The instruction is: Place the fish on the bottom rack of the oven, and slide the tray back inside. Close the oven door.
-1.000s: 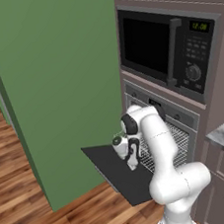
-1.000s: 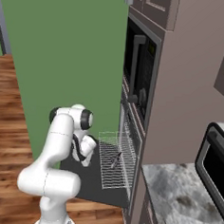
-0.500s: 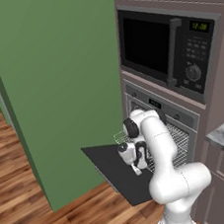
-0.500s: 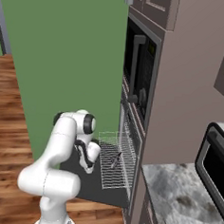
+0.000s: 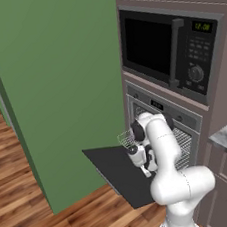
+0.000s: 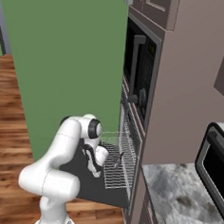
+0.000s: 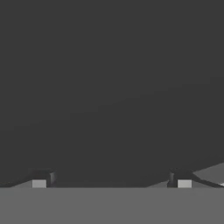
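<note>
The oven point(image 5: 160, 102) has its door point(image 5: 115, 174) folded down flat, a wide black panel. The bottom rack point(image 6: 114, 177), a silver wire grid, is pulled out over the door point(image 6: 77, 178). On the rack lies the fish point(image 6: 119, 158), a small dark slim shape. My gripper point(image 6: 97, 172) hangs just left of the rack's outer edge, pointing down at the door. In the left base view the gripper point(image 5: 148, 170) sits low over the door, with the rack point(image 5: 183, 145) behind the arm. The hand view has the fingertips point(image 7: 41, 177) wide apart over a dark surface: open, holding nothing.
A black microwave point(image 5: 168, 48) with a green clock sits above the oven. A green wall point(image 5: 54, 67) stands close on the left over the wood floor point(image 5: 27, 216). To the right are a marble counter point(image 6: 174, 195) and a silver toaster oven point(image 6: 217, 165).
The hand has moved a little lower and toward the oven, closer to the door panel. The fish and the rack have slid a little toward the oven.
</note>
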